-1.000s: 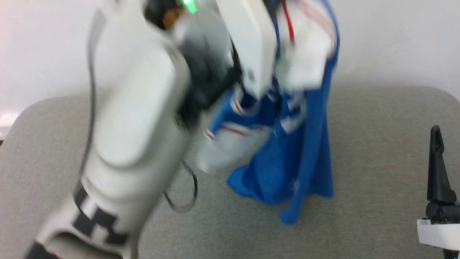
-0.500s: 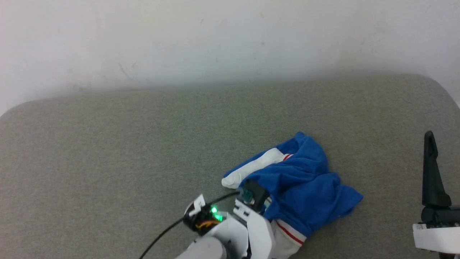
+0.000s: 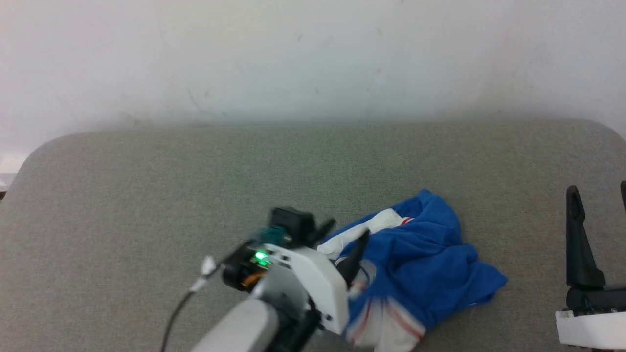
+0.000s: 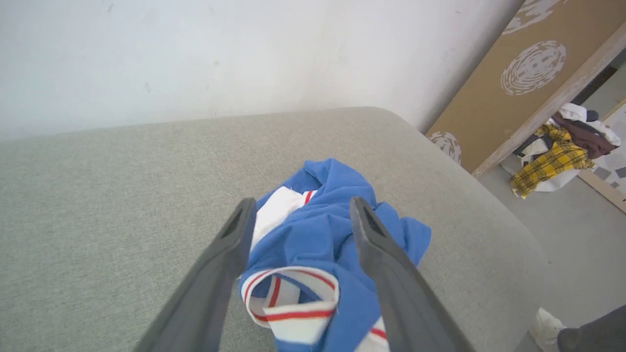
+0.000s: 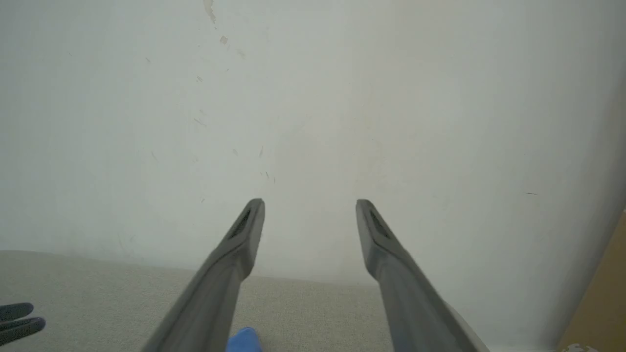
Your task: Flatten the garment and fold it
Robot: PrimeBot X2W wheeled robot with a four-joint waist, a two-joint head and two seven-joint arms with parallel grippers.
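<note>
Head view: garment (image 3: 420, 264) crumpled on grey surface (image 3: 146, 195), lower centre-right of frame. Left gripper (image 3: 347, 230) at its left edge, jaws wide, straddling cloth, nothing held. Right gripper (image 3: 596, 190) lower right, jaws wide, empty, well apart from garment.

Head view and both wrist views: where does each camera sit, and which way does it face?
Head view: on the robot's head, looking forward and down at the grey padded table; left gripper and right gripper show.
Left wrist view: on the left wrist, looking along its open fingers at the crumpled bright blue jersey T-shirt.
Right wrist view: on the right wrist, facing the pale wall past its open fingers.
Shared: head and left wrist views both show the T-shirt.
</note>
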